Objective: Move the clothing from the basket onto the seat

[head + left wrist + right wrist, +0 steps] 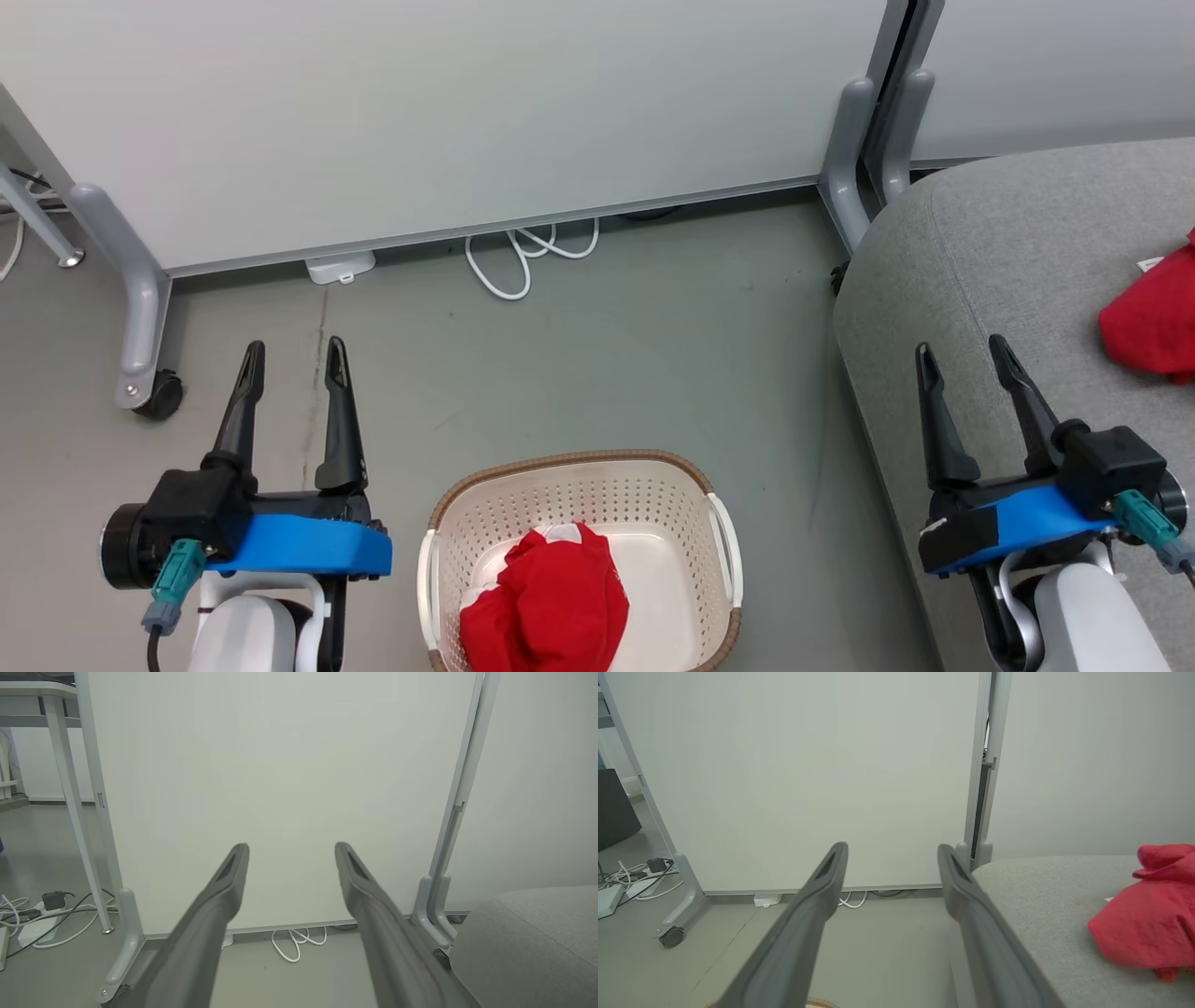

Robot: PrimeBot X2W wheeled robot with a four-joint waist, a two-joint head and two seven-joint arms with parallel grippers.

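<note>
A cream basket [667, 509] with a brown rim stands on the floor at the bottom middle of the head view. One piece of red clothing [546, 607] with white trim lies bunched inside it. A second piece of red clothing [1153, 322] lies on the grey seat [1018, 243] at the right, also red clothing [1148, 924] on the seat [1045, 896] in the right wrist view. My left gripper [294, 350] hangs open and empty left of the basket. My right gripper [962, 350] is open and empty over the seat's left edge.
White partition panels on grey wheeled feet [140, 308] stand behind the basket. A white cable loop [523, 257] and a small white box [341, 266] lie at the panel's foot. More cables and a power strip [32, 924] lie at the far left.
</note>
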